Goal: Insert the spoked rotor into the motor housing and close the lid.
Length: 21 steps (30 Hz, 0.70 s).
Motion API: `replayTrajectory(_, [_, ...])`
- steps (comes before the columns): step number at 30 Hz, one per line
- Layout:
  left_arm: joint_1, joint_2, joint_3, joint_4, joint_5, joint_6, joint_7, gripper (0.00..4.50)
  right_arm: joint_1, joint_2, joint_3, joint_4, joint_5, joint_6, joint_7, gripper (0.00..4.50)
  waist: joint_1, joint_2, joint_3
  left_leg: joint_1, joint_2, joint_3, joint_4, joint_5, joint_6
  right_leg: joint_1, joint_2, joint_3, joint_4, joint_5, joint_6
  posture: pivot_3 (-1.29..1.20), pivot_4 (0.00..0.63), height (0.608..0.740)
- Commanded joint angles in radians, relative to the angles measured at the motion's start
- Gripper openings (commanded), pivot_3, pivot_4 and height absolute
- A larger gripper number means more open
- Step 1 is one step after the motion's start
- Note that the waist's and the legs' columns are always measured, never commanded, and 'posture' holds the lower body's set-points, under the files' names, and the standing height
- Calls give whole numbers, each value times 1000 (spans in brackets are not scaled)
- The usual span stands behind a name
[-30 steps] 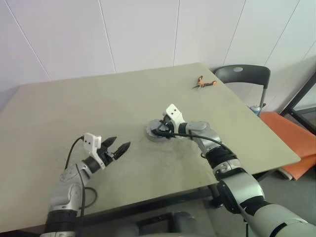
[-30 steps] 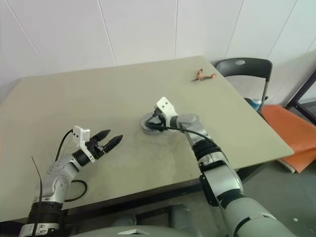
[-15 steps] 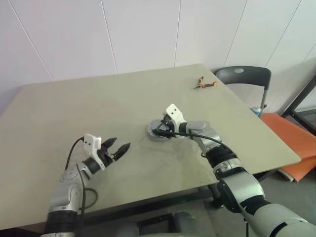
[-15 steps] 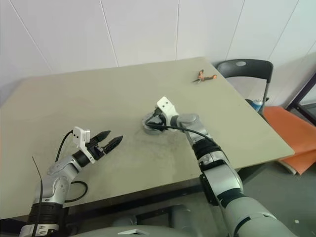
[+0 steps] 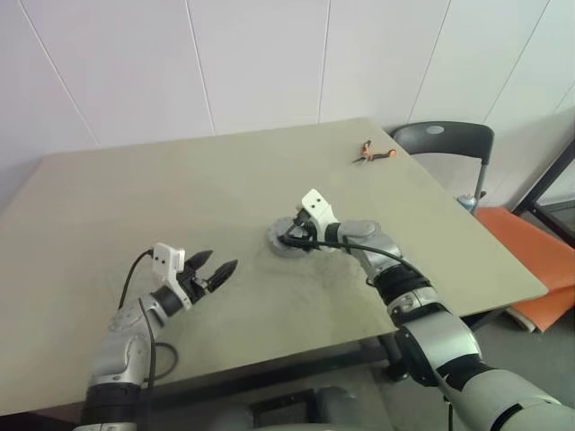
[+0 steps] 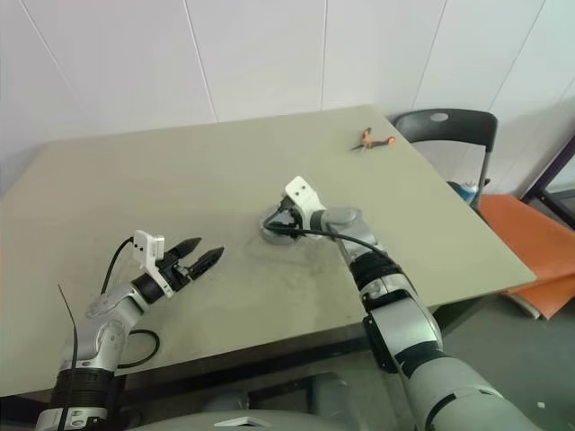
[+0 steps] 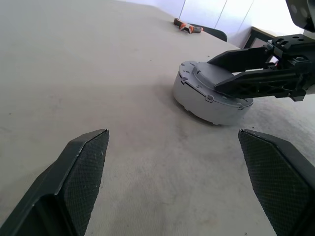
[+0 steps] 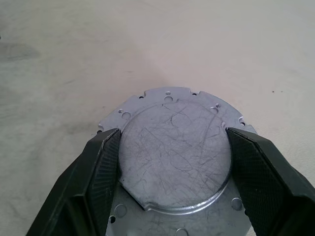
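The round grey lid [image 8: 174, 162] lies flat on the motor housing [image 7: 202, 105] near the middle of the table [image 5: 135, 197]. My right gripper [image 5: 292, 239] reaches over it from the right. Its two black fingers [image 8: 106, 162] press against opposite sides of the lid's raised centre disc, so it is shut on the lid. The housing's windings and the spoked rotor are hidden under the lid. My left gripper [image 5: 218, 262] hovers open over the table to the left of the housing, a good hand's width away, with nothing between its fingers.
Orange-handled pliers [image 5: 371, 153] lie near the table's far right corner. A black chair [image 5: 440, 139] stands beyond that corner, and an orange seat [image 5: 530, 260] is off the table's right edge. A black cable [image 5: 144, 341] hangs by my left forearm.
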State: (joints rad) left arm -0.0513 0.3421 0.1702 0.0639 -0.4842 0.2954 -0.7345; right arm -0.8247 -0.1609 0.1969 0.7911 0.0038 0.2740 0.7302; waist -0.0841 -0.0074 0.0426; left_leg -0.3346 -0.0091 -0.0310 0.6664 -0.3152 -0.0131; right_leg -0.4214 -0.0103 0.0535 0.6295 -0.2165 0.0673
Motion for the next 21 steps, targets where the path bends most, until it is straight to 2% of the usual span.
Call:
replayTrajectory(1, [-9, 2, -1, -43, -5, -5, 3, 4500, 14, -15, -1, 52, -33, -22, -42, 3026, 3, 0, 0, 1, 0, 0, 0, 0, 0, 1, 0, 0, 0, -1, 1, 0, 0, 740])
replayTrajectory(5, [-10, 1, -2, -46, -6, -2, 5, 4500, 23, -12, -8, 87, -21, -29, -31, 3026, 8, 1, 0, 15, 1, 0, -1, 0, 0, 14, 0, 0, -2, -4, -1, 0, 0, 740])
replayTrajectory(11, [-13, 2, -3, -47, -7, 2, 7, 4500, 45, -5, -11, 69, 17, 46, 72, 3026, 13, 0, 0, 16, 1, 0, -1, 0, 0, 15, 0, 0, -2, -4, -1, 0, 0, 740])
replayTrajectory(16, [-16, 2, -4, -48, -6, 3, 9, 4500, 85, -19, 36, -14, 17, 117, 194, 3026, 15, 0, 0, 14, 1, 0, -4, -1, 1, 14, 0, -1, -6, -4, 1, 0, 0, 740])
replayTrajectory(21, [-12, 1, -4, -54, -6, 2, 12, 4500, 89, -21, 17, -38, 3, 101, 160, 3026, 14, 0, -2, 13, 1, 0, -8, -3, 4, 14, -1, -1, -12, -1, 2, 0, 0, 740])
